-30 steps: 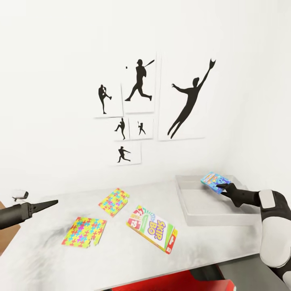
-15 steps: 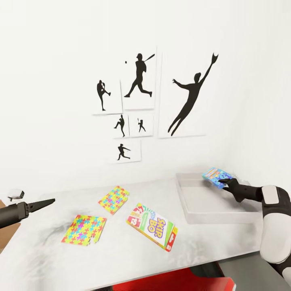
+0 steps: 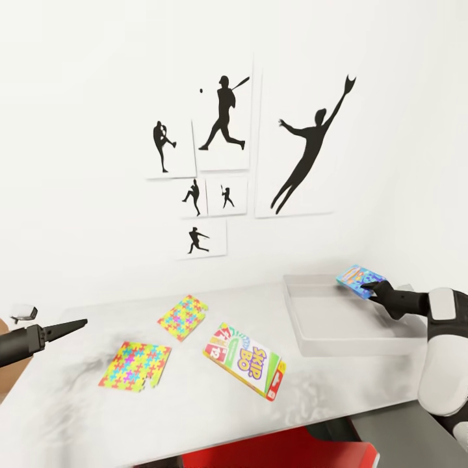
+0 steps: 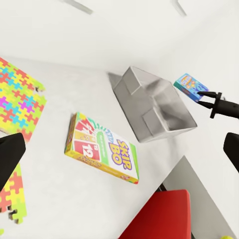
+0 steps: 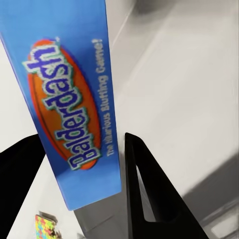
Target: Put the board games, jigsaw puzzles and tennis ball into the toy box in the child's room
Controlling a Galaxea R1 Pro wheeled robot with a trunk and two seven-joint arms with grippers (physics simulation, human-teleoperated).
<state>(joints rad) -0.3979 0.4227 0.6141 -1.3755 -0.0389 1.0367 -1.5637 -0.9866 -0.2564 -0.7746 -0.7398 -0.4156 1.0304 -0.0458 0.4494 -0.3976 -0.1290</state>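
The right tool (image 3: 369, 288) is clamped on a blue game box (image 3: 355, 278), held above the toy box's (image 3: 338, 322) far corner. The left tool (image 3: 77, 324), open, hangs well left of it, nearer the puzzles (image 3: 135, 365).

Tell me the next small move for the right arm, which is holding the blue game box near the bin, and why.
Probably lower it a little further inward, then open. The right gripper is clamped on the blue Balderdash box, which sits tilted above the far right corner of the toy box, partly over its rim. Released here, it might catch the wall instead of dropping flat inside.
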